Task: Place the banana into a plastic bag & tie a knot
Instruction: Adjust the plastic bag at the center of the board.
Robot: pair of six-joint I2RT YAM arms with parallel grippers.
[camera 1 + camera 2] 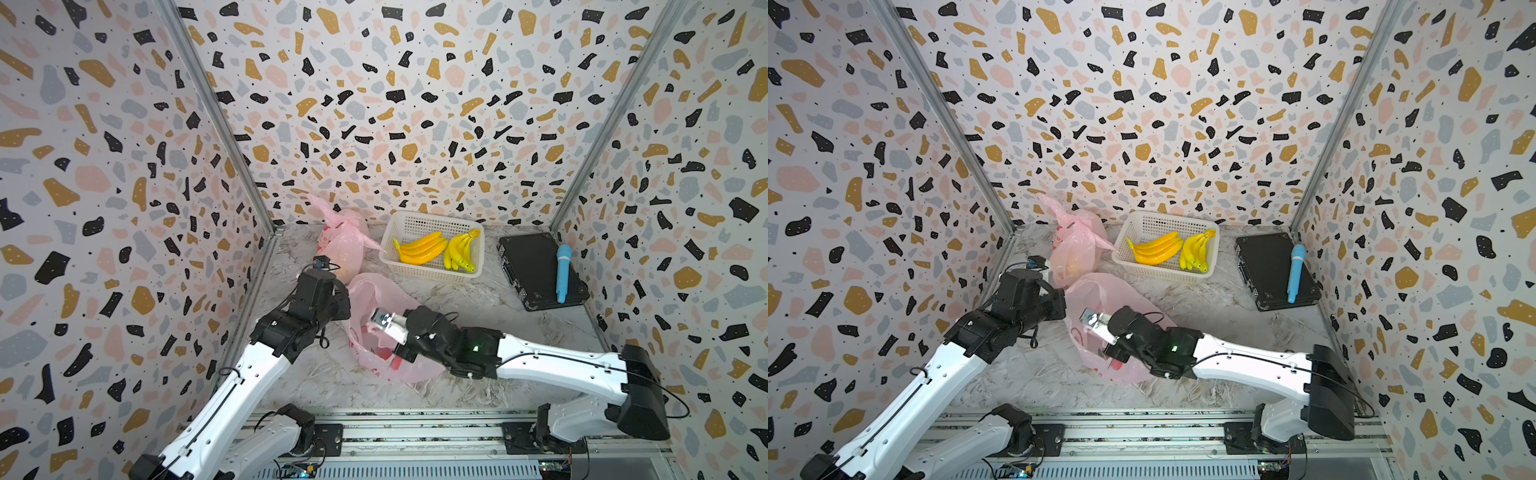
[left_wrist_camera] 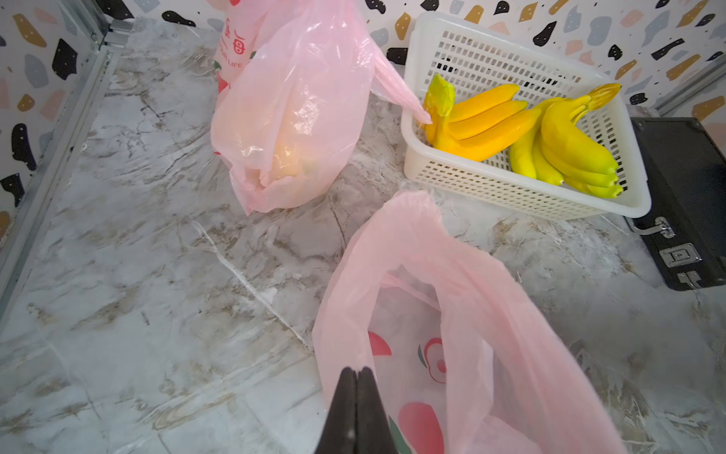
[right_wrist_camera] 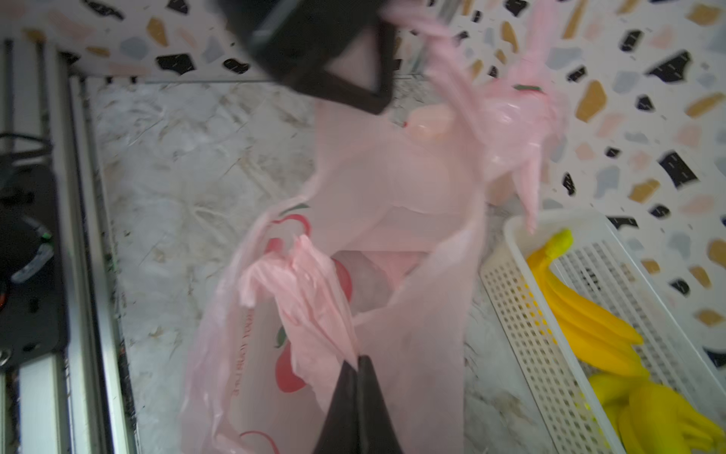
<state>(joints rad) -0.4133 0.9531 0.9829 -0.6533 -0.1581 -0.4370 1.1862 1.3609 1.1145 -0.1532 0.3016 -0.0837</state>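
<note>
Both pincers are closed on the open bag point(image 1: 374, 291): the right pincer point(image 3: 357, 359) grips a bunched handle, and the left pincer point(image 2: 355, 373) seems to nip the opposite rim. An orange bunch point(image 1: 419, 249) and a yellow bunch point(image 1: 459, 251) of bananas lie in the basket point(image 1: 428, 272), upper centre of a top view, up and right of both pincers. The orange one is nearer, long axis across the frame, stem at left. The basket is on the right arm's side; that arm likely fetches after letting go.
</note>
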